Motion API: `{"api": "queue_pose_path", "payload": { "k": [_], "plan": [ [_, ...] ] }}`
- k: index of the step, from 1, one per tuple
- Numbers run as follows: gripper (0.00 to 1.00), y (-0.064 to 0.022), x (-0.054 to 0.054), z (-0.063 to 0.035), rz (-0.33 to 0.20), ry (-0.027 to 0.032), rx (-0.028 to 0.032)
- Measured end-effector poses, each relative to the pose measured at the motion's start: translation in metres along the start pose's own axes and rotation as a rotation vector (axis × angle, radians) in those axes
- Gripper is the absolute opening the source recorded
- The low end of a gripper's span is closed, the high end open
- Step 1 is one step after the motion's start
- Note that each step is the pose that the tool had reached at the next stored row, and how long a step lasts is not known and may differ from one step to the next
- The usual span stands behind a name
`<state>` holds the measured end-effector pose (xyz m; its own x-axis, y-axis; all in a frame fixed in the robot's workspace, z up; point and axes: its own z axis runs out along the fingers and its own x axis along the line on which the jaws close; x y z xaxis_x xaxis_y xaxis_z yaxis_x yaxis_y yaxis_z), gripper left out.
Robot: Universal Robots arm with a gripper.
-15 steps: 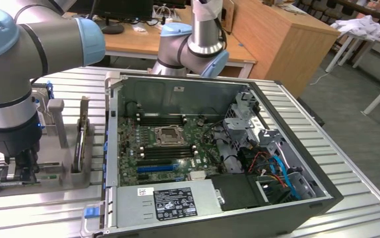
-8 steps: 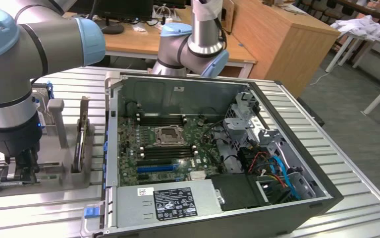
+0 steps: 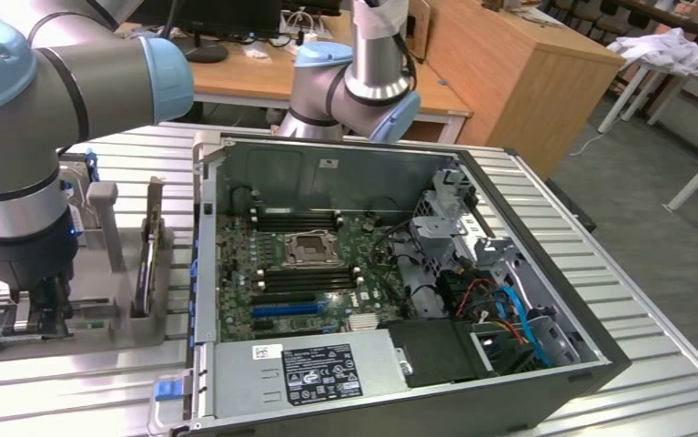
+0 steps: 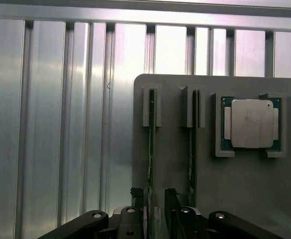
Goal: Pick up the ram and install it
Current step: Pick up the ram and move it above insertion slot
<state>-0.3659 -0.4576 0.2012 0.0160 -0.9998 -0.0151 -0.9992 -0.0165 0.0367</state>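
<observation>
At the exterior view's left, the arm (image 3: pixel 33 109) reaches down to a grey holder (image 3: pixel 118 332) on the ribbed metal table (image 3: pixel 603 264), and the gripper (image 3: pixel 35 319) sits low at the holder's left end. The wrist view shows its jaws standing partly open. The dark fingers (image 4: pixel 138 204) are on either side of the ram (image 4: pixel 151 149), with a gap showing on both sides. The ram stands on edge in its slot in the holder. A second stick (image 4: pixel 191 149) stands just beside it in the next slot, and past that a CPU (image 4: pixel 252 123) lies in a square recess. To the exterior view's right of the holder lies an open case (image 3: pixel 324 164). Inside it is the motherboard (image 3: pixel 379 238), with its black memory slots (image 3: pixel 294 221) bare.
</observation>
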Motion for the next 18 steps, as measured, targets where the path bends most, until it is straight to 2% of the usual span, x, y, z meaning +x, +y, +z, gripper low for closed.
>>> {"api": "queue_pose_path", "payload": {
  "k": [18],
  "plan": [
    [0.31, 0.0000, 0.0005, -0.0009, 0.000, -0.0001, 0.0002]
  ]
}}
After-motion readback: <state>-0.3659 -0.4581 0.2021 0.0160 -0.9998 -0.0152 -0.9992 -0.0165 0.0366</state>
